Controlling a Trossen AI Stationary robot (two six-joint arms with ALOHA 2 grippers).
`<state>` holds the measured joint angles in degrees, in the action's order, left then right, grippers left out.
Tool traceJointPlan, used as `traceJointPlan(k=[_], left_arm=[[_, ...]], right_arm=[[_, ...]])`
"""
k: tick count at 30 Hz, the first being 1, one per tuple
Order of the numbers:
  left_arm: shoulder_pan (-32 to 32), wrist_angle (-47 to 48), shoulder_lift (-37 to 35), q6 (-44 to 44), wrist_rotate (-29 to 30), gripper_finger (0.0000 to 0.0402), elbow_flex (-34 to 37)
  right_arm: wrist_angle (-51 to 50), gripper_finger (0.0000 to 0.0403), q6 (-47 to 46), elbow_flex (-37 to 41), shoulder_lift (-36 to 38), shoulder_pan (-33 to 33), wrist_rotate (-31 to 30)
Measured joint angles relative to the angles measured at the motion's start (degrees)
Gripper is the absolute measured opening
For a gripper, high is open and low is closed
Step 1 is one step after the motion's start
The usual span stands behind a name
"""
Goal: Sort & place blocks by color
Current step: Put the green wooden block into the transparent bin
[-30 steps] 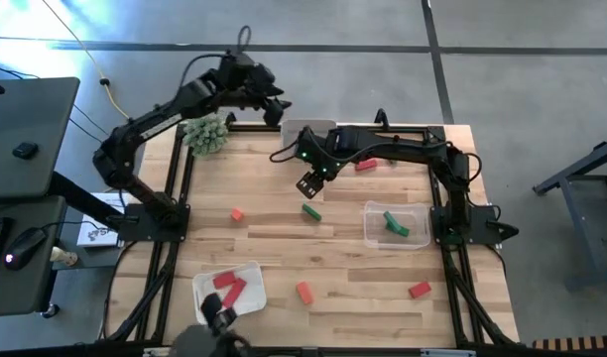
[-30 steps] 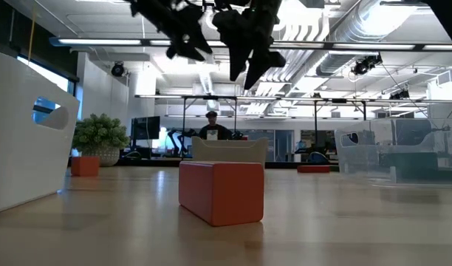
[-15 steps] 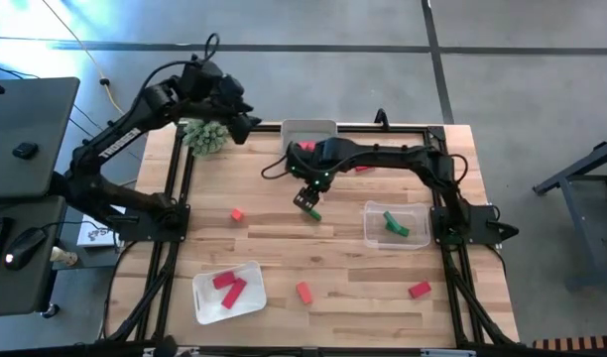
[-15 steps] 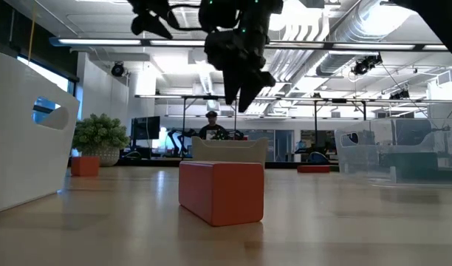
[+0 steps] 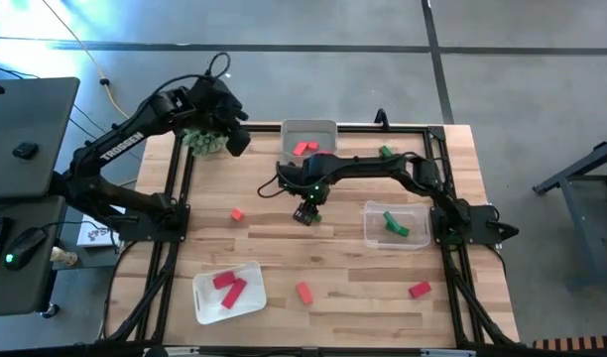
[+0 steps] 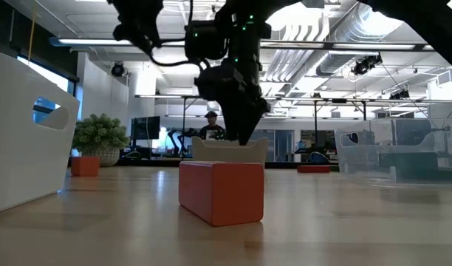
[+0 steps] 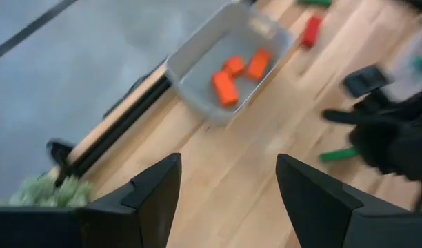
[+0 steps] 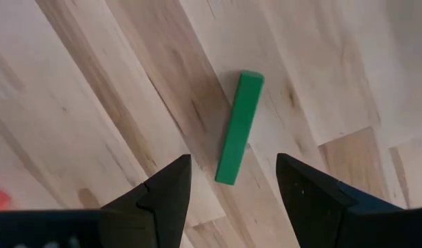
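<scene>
Wooden counter [image 5: 323,268], read from left to right in the high view. Left tool [image 5: 234,139], fingers spread and empty, hangs over the far left corner beside a spiky green plant ball [image 5: 202,142]. A white tray [image 5: 252,297] near the front edge holds two red blocks [image 5: 228,286]; a small orange-coral block [image 5: 237,213] lies on bare wood behind it. A grey tray [image 5: 308,129] at the far edge holds orange-coral blocks [image 7: 240,71]. Right tool [image 5: 304,213], fingers parted and gripping nothing, is poised directly above a long green block [image 8: 239,127] lying flat at mid-counter. Another orange-coral block [image 5: 303,292] lies toward the front. A clear tray [image 5: 371,230] holds green blocks [image 5: 395,223]. A red block [image 5: 419,290] lies at front right.
</scene>
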<state>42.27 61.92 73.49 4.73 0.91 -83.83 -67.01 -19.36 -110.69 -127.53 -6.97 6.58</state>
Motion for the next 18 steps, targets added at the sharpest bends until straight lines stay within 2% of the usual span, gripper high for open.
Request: traceJointPlan(k=[5,11,18], left_arm=[[0.05,0.49,0.07,0.88,2.84,0.0225,4.74],[0.03,0.46,0.09,2.12,2.78,0.0225,8.83],[0.03,1.09,0.09,2.66,2.87,0.0225,10.1]], right_arm=[[0.56,0.0202,0.38,0.0,-1.6,0.07,0.01],[1.05,0.0202,0.39,0.0,-3.9,-0.04,-0.07],[1.07,0.0201,0.38,0.0,-6.78,-0.04,-0.35]])
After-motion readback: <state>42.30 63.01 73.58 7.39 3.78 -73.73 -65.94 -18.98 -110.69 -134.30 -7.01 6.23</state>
